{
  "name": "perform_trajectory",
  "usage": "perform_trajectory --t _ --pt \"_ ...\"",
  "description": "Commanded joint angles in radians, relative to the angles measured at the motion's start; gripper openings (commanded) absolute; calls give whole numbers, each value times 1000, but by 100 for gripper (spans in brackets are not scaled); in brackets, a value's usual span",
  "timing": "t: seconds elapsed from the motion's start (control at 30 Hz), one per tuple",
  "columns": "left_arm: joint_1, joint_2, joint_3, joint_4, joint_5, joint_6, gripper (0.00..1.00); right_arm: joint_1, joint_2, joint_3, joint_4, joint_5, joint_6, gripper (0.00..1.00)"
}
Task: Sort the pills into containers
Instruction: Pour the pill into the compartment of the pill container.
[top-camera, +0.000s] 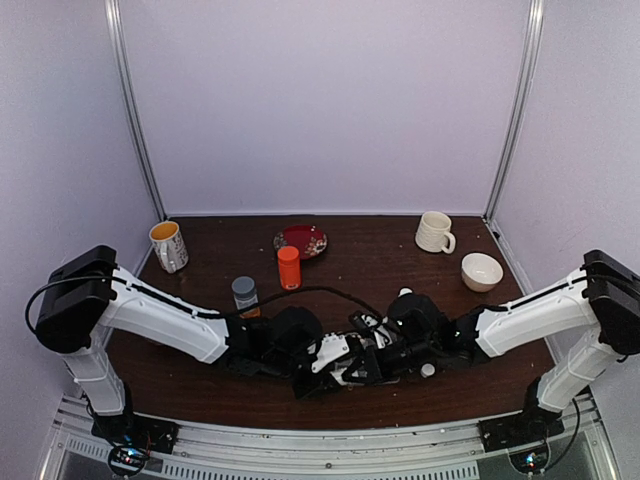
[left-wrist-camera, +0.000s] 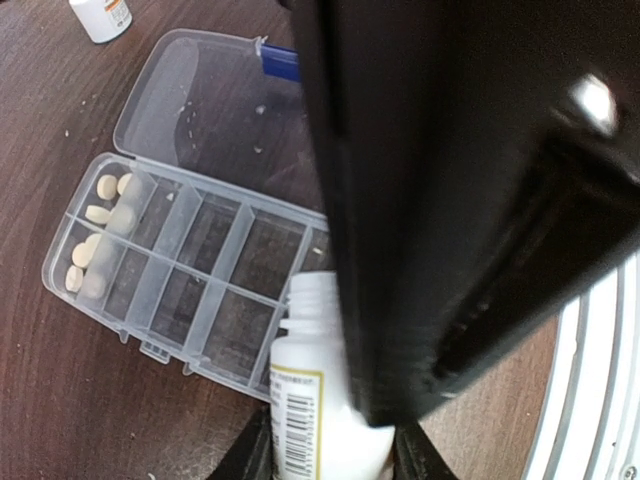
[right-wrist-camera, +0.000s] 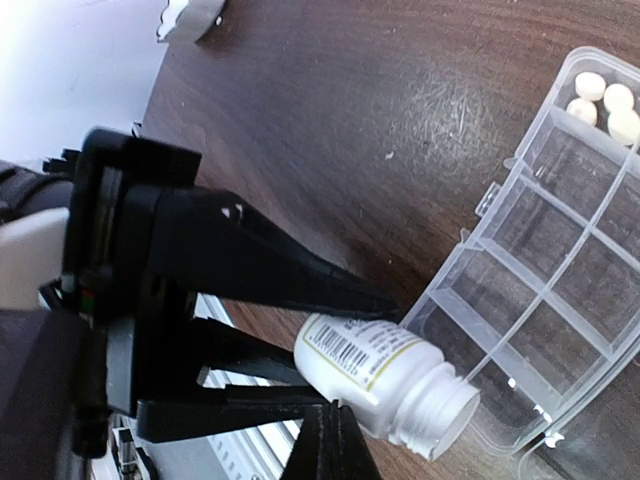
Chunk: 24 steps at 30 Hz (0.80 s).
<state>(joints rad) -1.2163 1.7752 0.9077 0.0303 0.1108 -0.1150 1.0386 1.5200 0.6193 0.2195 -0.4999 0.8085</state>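
Where your arms meet, top view: the left arm (top-camera: 160, 320) and right arm (top-camera: 530, 315) converge low over the near edge of the desk (top-camera: 380, 270). The dark tangle there hides the box, so rely on the wrist views.
Bystanders, top view: an orange bottle (top-camera: 289, 267) and a grey-capped jar (top-camera: 244, 293) stand just behind that meeting point.
Left hand, left wrist view: your left hand (left-wrist-camera: 328, 458) is clamped around an uncapped white bottle (left-wrist-camera: 308, 400), whose mouth reaches the near wall of the organiser box (left-wrist-camera: 150, 345).
Pills, left wrist view: the pills (left-wrist-camera: 105, 186) lie in the two end compartments farthest from the bottle. The other compartments in sight show none, and the lid (left-wrist-camera: 190, 100) is folded back.
Obstruction, left wrist view: a broad black body, probably the other arm's hand, hides the box's right end.
Right hand, right wrist view: little of it shows, but it is closed.
Bottle, right wrist view: it is tipped nearly level, with its mouth at the box's corner and seemingly straddling the wall.
Risk: if you tip further from here, pills may fall outside the wall onto the desk or drop in a clump into one compartment.
Second risk: with both arms this close, a small swing could knock the light box and jumble the pills already sorted.
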Motion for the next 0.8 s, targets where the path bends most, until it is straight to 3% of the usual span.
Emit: perform_trajectory --t 0.0,0.23,0.47,0.77 --pt "5 12 37 -14 7 -3 6 -1 -6 19 -90 46 -50 0" --pt "5 10 50 -53 4 -5 6 -7 -112 -3 45 17 -9 0" --pt "6 10 53 -63 2 -7 6 -8 10 28 -92 38 -50 0" --pt "5 12 56 -66 1 -10 6 -17 -122 -6 6 48 -28 0"
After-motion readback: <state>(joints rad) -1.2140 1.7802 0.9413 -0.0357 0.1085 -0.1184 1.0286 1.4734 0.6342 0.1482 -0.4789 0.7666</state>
